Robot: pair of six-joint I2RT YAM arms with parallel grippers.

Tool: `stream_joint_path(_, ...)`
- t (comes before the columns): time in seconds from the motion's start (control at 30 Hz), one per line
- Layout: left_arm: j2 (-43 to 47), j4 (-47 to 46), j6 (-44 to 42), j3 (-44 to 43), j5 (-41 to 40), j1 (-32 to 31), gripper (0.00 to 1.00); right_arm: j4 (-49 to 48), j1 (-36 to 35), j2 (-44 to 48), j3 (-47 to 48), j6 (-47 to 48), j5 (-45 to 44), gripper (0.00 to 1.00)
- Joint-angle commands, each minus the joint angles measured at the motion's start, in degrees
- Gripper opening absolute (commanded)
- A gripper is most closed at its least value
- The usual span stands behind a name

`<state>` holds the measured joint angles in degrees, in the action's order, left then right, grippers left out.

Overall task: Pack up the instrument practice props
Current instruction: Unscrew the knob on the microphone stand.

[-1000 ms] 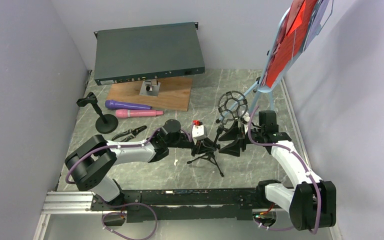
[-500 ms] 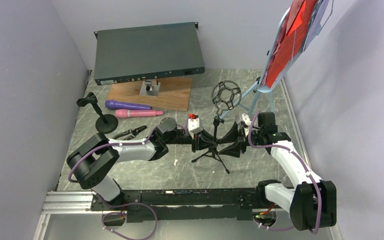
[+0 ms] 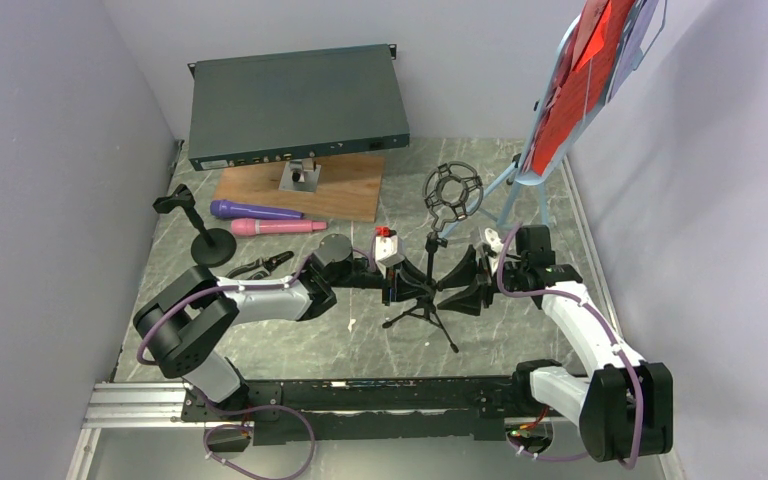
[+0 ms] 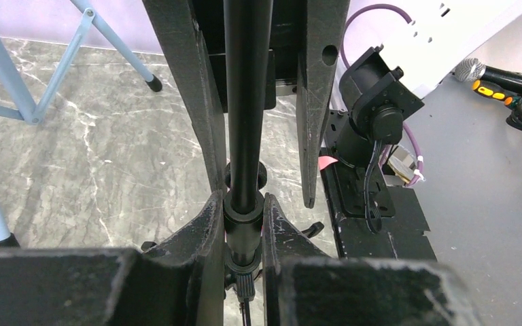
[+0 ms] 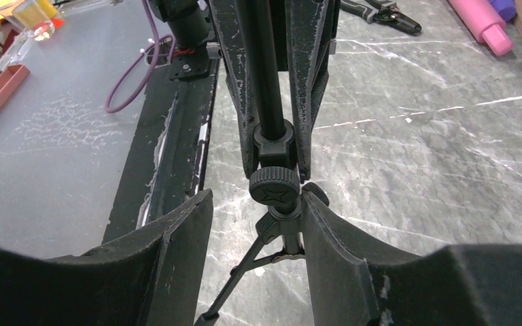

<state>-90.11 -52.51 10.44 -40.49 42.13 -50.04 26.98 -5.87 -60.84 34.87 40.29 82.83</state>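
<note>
Black tripod mic holder (image 3: pixel 428 298) stands mid-tabletop (image 3: pixel 360 345), and your left hand (image 4: pixel 243 221) is pinched tight on its pole, probably to steady it. Your right hand (image 5: pixel 255 207) sits half-spread around the knob (image 5: pixel 274 185), not gripping; I'd guess it's there to loosen things for folding.

Our black tripod mic holder (image 3: pixel 430 258) stands upright. The purple toy microphone (image 3: pixel 255 210) and pink toy microphone (image 3: pixel 278 227) lie side by side.

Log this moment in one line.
left claw: shut on tripod mic holder | right claw: open, flanking its knob
</note>
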Motion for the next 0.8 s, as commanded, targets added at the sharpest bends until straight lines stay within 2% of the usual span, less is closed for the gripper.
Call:
stream_joint_path(0.0, 0.2, -7.3, 1.5, -0.5, 2.5, 0.1, 0.0, -2.7, 0.7, 1.5, 1.7, -0.8, 1.2, 0.53)
stream_joint_path(0.23, -0.5, -8.0, 2.4, -0.6, 2.8, 0.2, 0.0, -6.2, 1.1, 2.2, 0.7, -4.4, 0.7, 0.56)
stream_joint_path(0.4, -0.8, -8.1, 2.3, -0.6, 2.2, 0.1, 0.0, -5.6, 1.1, 2.1, 0.9, -4.0, 1.7, 0.52)
stream_joint_path(0.57, -0.7, -7.9, 2.1, -0.6, 1.7, 0.2, 0.0, -5.1, 1.1, 2.2, 1.0, -3.6, 2.1, 0.35)
stream_joint_path(0.63, -0.6, -7.5, 2.1, -0.6, 1.5, 0.1, 0.0, -4.9, 1.1, 2.2, 1.2, -3.5, 2.1, 0.25)
stream_joint_path(0.7, -0.6, -7.4, 3.2, -0.6, 1.1, 0.3, 0.0, -4.0, 1.1, 2.4, 1.4, -2.6, 1.5, 0.1)
stream_joint_path(0.77, -0.8, -8.6, 6.6, -0.4, 1.0, 0.9, 0.0, -1.1, 1.1, 3.0, 2.1, 0.9, 0.5, 0.01)
